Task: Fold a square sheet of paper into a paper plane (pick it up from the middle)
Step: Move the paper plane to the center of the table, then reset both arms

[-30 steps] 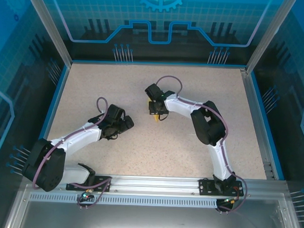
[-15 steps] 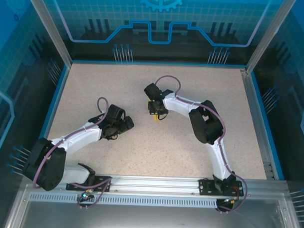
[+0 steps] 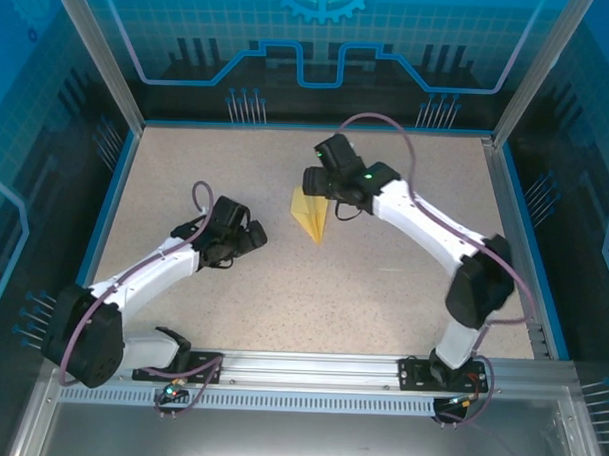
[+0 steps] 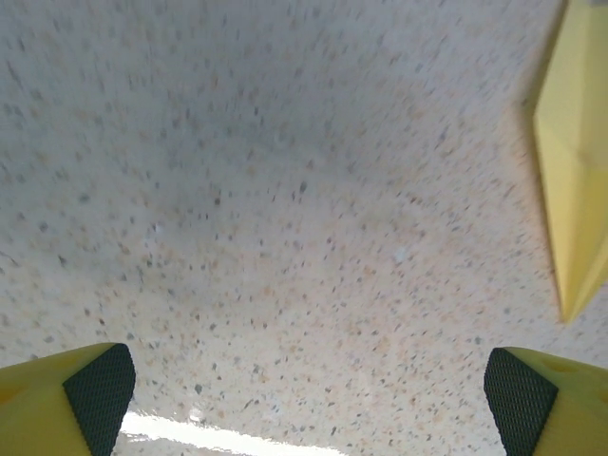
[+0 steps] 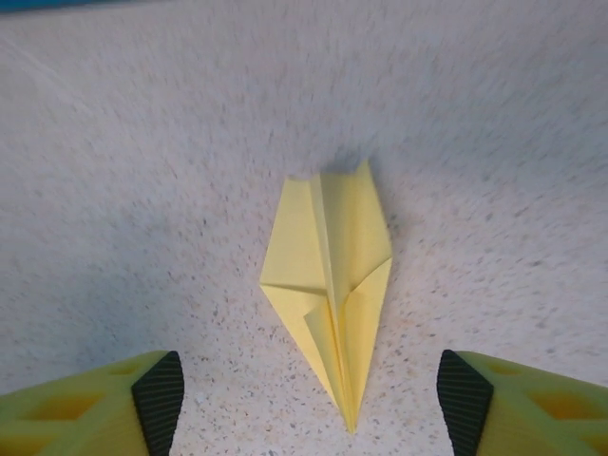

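We find the paper plane (image 5: 332,294) lying flat on the speckled worktop (image 3: 402,291), just ahead of and beneath the right claw (image 5: 311,399). It sits roughly centred between the claw's two pads (image 5: 157,394), with its nose pointing back toward the claw and its tail away from it. The right claw stands wide apart and holds nothing; neither pad touches the paper. The left claw (image 4: 309,399) is likewise spread wide and empty, hovering over bare worktop. From that claw the plane lies off to the far right, well apart, with one long edge and the nose at the margin of its wrist view.

Condition of the item: the dart shape looks complete, with a centre crease and two wings folded in.

Handling assessment, in our judgement:
- Very light, so it will slide on the smooth worktop under any sideways nudge.
- Thin and easily crushed, and a hard pinch would likely flatten or skew the wings.
- The folds are somewhat springy and may open if caught by an edge.

Recommended hold: across the mid-body at the centre crease, where the layers stack thickest and stiffest. Avoid the slender nose and the loose tail corners.
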